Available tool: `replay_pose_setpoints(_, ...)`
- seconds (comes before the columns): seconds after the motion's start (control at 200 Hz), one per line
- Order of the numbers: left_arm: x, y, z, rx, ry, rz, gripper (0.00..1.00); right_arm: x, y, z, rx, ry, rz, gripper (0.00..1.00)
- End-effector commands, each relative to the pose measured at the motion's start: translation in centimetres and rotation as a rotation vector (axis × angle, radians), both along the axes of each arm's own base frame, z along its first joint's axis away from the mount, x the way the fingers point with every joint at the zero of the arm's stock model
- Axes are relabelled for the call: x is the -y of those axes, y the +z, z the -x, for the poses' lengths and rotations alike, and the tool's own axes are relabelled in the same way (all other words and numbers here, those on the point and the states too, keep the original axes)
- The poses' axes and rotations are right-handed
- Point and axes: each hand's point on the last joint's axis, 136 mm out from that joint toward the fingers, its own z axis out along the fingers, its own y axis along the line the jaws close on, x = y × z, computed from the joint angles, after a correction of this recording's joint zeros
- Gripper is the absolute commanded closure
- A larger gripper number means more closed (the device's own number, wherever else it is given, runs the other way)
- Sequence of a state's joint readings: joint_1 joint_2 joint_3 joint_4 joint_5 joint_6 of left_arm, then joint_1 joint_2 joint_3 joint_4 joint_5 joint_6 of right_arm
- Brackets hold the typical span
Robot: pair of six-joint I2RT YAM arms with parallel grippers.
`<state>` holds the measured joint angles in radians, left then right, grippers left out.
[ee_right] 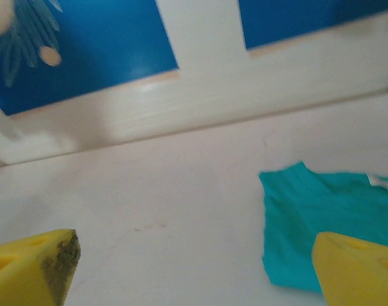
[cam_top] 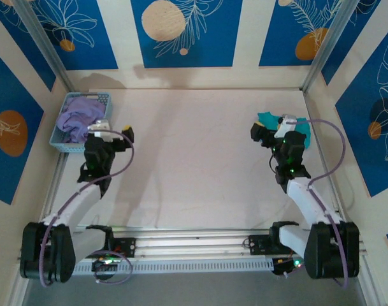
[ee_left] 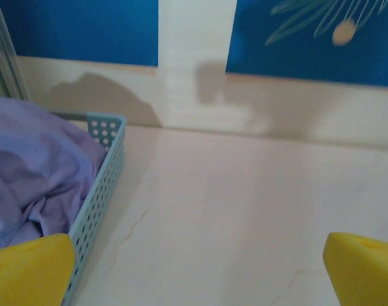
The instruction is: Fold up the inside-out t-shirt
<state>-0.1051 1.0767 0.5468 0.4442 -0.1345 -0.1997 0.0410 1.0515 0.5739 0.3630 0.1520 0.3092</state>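
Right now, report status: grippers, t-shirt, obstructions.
Left gripper open, empty, beside light blue basket. Right gripper open, empty, near teal shirt. Lavender t-shirt bunched inside basket, unfolded.

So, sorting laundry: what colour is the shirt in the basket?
Lavender-purple t-shirt, clearest in left wrist view.

Lavender t-shirt bunched inside the light blue basket. The left gripper hangs spread wide, one yellow fingertip in front of the basket's side wall, the other well right of the basket above the pale table.
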Motion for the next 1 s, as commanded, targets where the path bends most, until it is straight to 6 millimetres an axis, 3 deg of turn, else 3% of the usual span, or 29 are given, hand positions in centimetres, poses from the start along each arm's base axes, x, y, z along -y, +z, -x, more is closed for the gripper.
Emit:
replay_pose_setpoints(0.0, -3.8, -1.6, 0.4, -0.200, 0.217, 0.129, 0.00, -5.6, -0.7, 1.0, -0.141, 0.175, 0.018, 0.08)
replay_pose_setpoints(0.07, -7.5, -1.2, -0.4, -0.255, 0.336, 0.172, 0.00, -8.1, 0.0, 1.0, -0.151, 0.224, 0.126, 0.07)
replay_pose_setpoints(0.15, -11.3, -1.4, -2.1, -0.300, 0.410, 0.253, 0.01, -10.4, 0.3, 1.0, -0.148, 0.290, 0.129, 0.06)
replay_pose_setpoints(0.27, -16.2, -3.3, -5.1, -0.414, 0.517, 0.296, 0.02, -11.6, -0.1, 0.7, -0.154, 0.330, 0.078, 0.06)
replay_pose_setpoints(0.4, -18.7, -6.8, -9.4, -0.540, 0.531, 0.295, 0.00, -11.8, -1.7, 0.3, -0.199, 0.332, 0.070, 0.05)
replay_pose_setpoints(0.545, -19.8, -11.6, -13.5, -0.677, 0.492, 0.300, 0.00, -11.9, -2.6, 0.2, -0.226, 0.340, 0.062, 0.05)
replay_pose_setpoints(0.595, -19.6, -12.6, -15.0, -0.702, 0.453, 0.312, 0.07, -11.8, -2.8, 0.2, -0.233, 0.338, 0.064, 0.05)
replay_pose_setpoints(0.675, -19.1, -12.5, -17.3, -0.686, 0.386, 0.333, 0.25, -11.5, -3.2, 0.3, -0.251, 0.330, 0.069, 0.04)
replay_pose_setpoints(0.76, -18.9, -10.1, -18.8, -0.637, 0.346, 0.351, 0.54, -11.3, -3.4, 0.6, -0.272, 0.323, 0.065, 0.04)
replay_pose_setpoints(0.845, -18.4, -4.8, -18.9, -0.524, 0.327, 0.356, 0.86, -11.0, -3.3, 1.1, -0.282, 0.314, 0.058, 0.04)
replay_pose_setpoints(0.94, -17.7, 3.6, -17.0, -0.349, 0.323, 0.343, 0.97, -10.4, -2.6, 1.8, -0.274, 0.297, 0.052, 0.03)
replay_pose_setpoints(0.99, -17.0, 9.1, -14.9, -0.235, 0.321, 0.320, 1.00, -10.2, -1.9, 2.2, -0.264, 0.288, 0.050, 0.03)
